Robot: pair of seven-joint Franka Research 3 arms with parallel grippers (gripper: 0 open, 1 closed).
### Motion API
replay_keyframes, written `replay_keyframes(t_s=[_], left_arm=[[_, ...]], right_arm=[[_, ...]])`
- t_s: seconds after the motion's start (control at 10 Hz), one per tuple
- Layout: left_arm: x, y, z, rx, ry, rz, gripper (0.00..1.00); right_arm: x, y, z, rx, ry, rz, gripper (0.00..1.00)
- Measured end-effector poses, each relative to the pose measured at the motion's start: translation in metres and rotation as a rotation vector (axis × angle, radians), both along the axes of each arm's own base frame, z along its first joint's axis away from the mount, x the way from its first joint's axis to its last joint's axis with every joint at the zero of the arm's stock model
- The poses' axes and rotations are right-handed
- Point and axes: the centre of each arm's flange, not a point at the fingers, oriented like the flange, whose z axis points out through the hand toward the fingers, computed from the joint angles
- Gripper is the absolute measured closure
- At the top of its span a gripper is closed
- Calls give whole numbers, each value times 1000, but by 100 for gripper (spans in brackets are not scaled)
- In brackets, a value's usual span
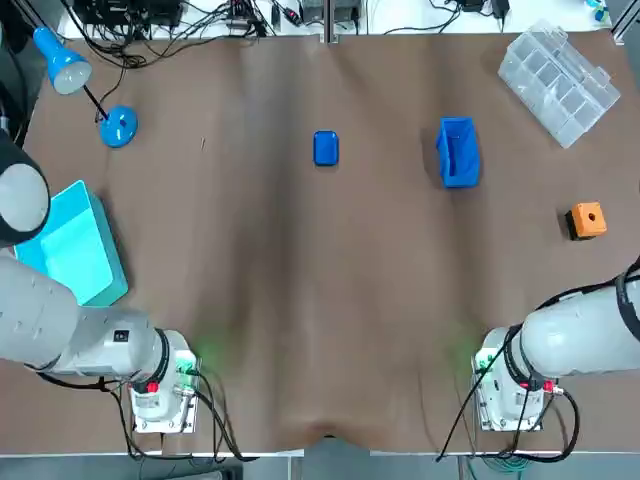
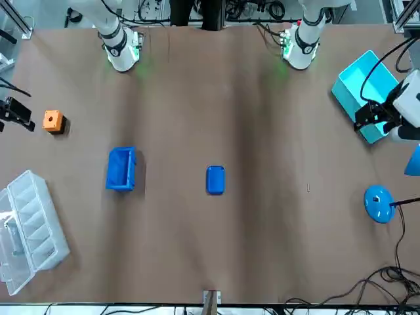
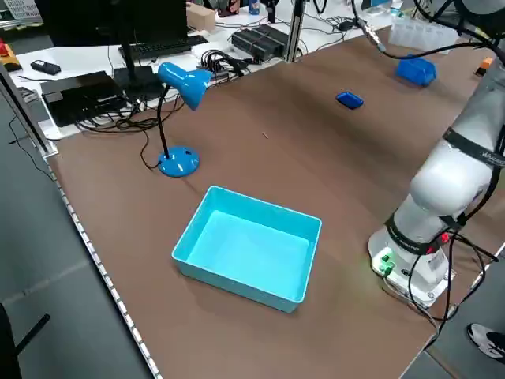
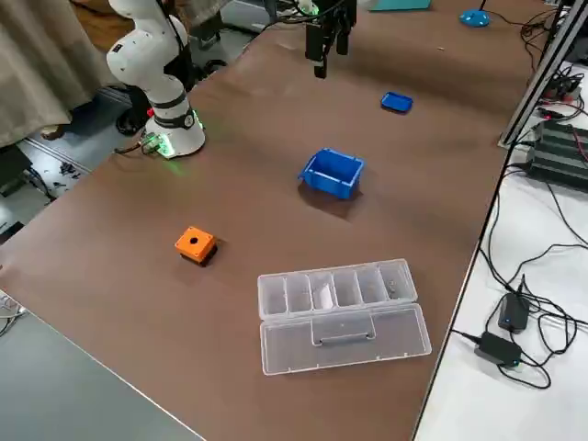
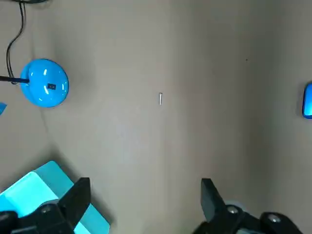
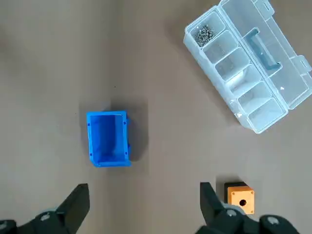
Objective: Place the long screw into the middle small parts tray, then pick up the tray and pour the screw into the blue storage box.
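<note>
On brown tabletop (image 1: pixel 320 300): cyan bin (image 1: pixel 70 245) at left edge, clear organizer (image 1: pixel 558 80) in far right corner. Left hand (image 5: pixel 144 190) raised over left side, fingers wide, empty. Right hand (image 6: pixel 145 192) raised over right side, also wide. Blue storage box (image 1: pixel 458 152) right of small tray (image 1: pixel 325 148), well apart. Long screw (image 5: pixel 160 99), probably that thin sliver, lies between lamp base (image 5: pixel 45 83) and tray.

Even, bright light from above falls on the brown bench (image 1: pixel 300 330). The blue storage box (image 6: pixel 108 139) throws a soft, short shadow. Green lamps at the arm bases (image 2: pixel 123 56) tint the bench nearby.
</note>
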Motion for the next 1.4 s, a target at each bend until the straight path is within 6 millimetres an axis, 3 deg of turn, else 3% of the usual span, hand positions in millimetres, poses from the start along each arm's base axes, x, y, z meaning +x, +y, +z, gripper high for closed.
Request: replay_keyframes(t_s=[0.3, 0.6, 0.9, 1.4], left_arm=[[23, 7, -44, -5, 37, 14, 0], [39, 8, -122, -6, 45, 17, 0], [38, 8, -190, -7, 60, 19, 0], [44, 5, -282, -10, 77, 20, 0]], right_arm=[[1, 0, -4, 0, 7, 0, 0], [3, 6, -7, 1, 12, 11, 0], [3, 4, -8, 2, 18, 9, 0], [3, 5, -9, 2, 18, 11, 0]])
